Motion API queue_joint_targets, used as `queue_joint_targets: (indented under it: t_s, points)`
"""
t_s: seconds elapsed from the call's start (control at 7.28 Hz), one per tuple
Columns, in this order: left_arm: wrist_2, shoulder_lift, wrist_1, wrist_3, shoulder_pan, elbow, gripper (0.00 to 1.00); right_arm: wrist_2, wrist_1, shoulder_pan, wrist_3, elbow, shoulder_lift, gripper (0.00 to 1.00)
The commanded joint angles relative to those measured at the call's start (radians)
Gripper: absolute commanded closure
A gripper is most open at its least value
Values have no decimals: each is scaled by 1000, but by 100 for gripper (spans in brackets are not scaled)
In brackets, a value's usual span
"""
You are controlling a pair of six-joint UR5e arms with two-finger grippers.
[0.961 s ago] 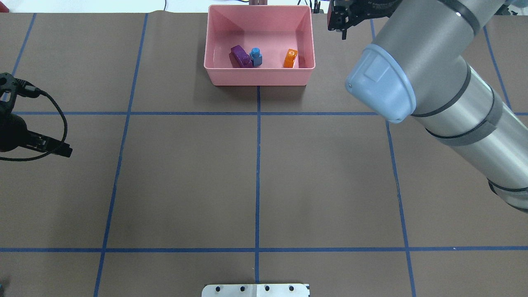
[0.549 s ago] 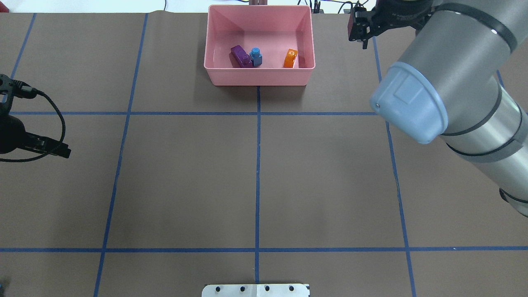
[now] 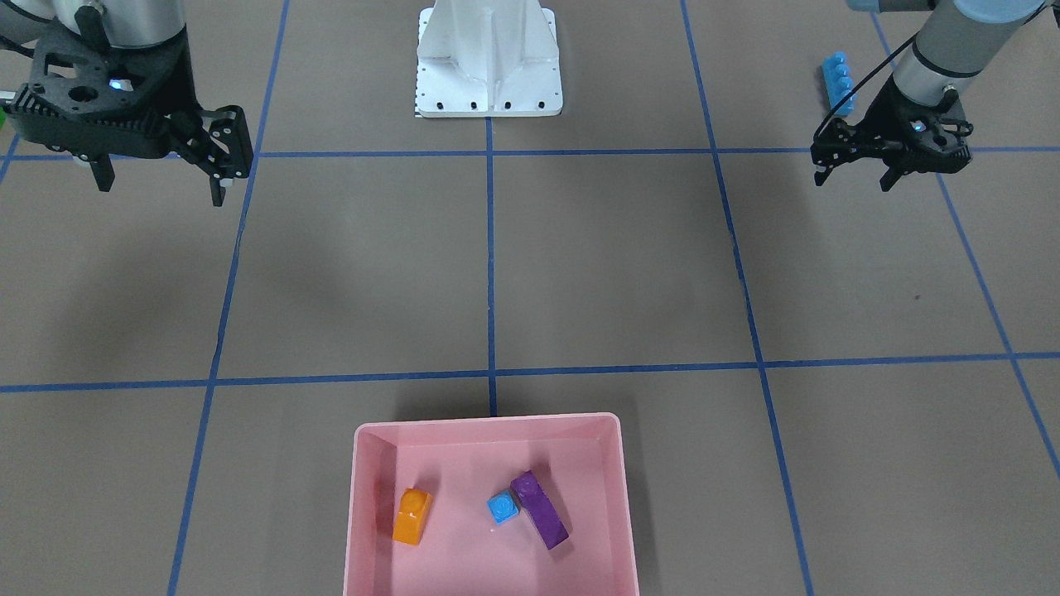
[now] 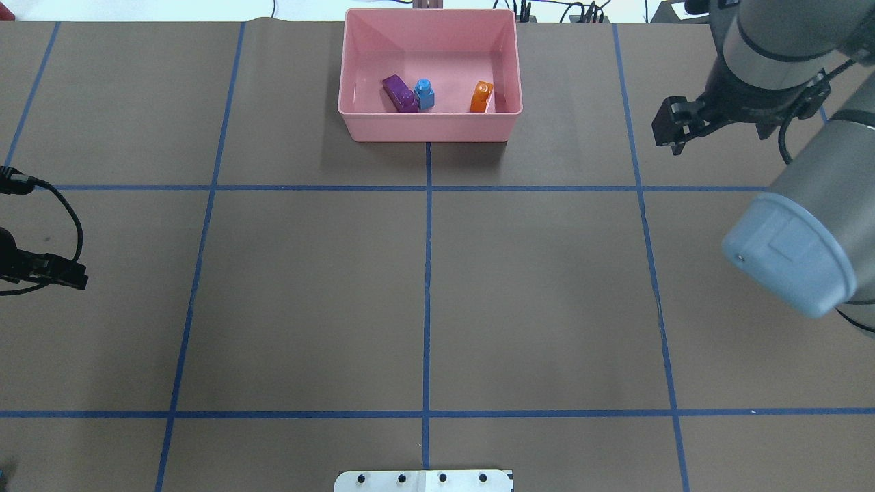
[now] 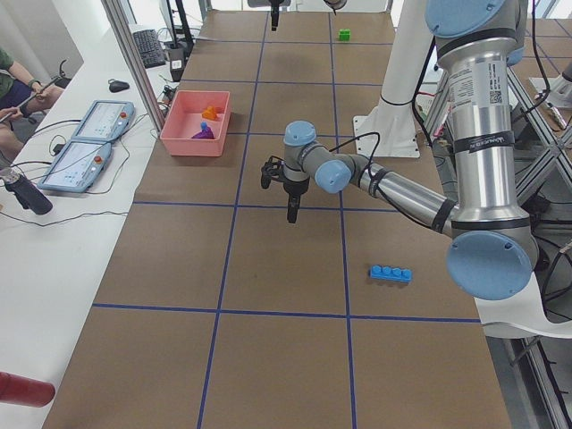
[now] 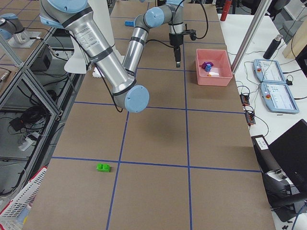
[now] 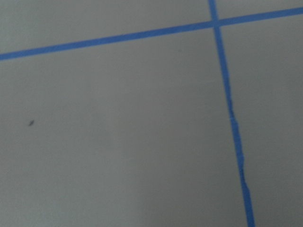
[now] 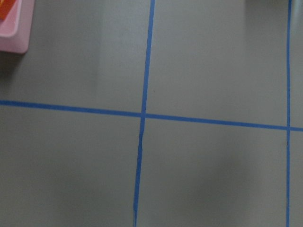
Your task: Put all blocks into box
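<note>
The pink box stands at the table's far middle and shows from above too. In it lie the orange block, the small blue cube and the purple block. The long blue block lies on the table nearer to me than my left gripper, which is open and empty. The green block lies far off at the table's right end. My right gripper is open and empty, hovering over bare table to the right of the box.
The white metal base is at the near middle edge. Blue tape lines cross the brown table. The right arm's elbow hangs over the right side. Operator consoles sit beyond the far edge.
My right gripper has moved away from the box's far right corner, rightward and toward me. My left gripper has drifted left and nearer. The blocks in the box have not moved.
</note>
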Motion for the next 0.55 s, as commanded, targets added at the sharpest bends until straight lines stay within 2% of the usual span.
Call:
queue_joint_targets:
  t_s: [0.0,0.14,0.27,0.41]
  points:
    - [-1,153,-151,-12,66,28,0,22,3,1,-36,183,-201,0]
    - [5,195,-234,-44,142,54,0,24,3,1,-71,277,-302,0]
    - [39,194,-239,-184,268,73,0,36,7,5,-104,345,-388,0]
    - [167,214,-246,-265,412,87,0,72,7,36,-152,405,-453,0]
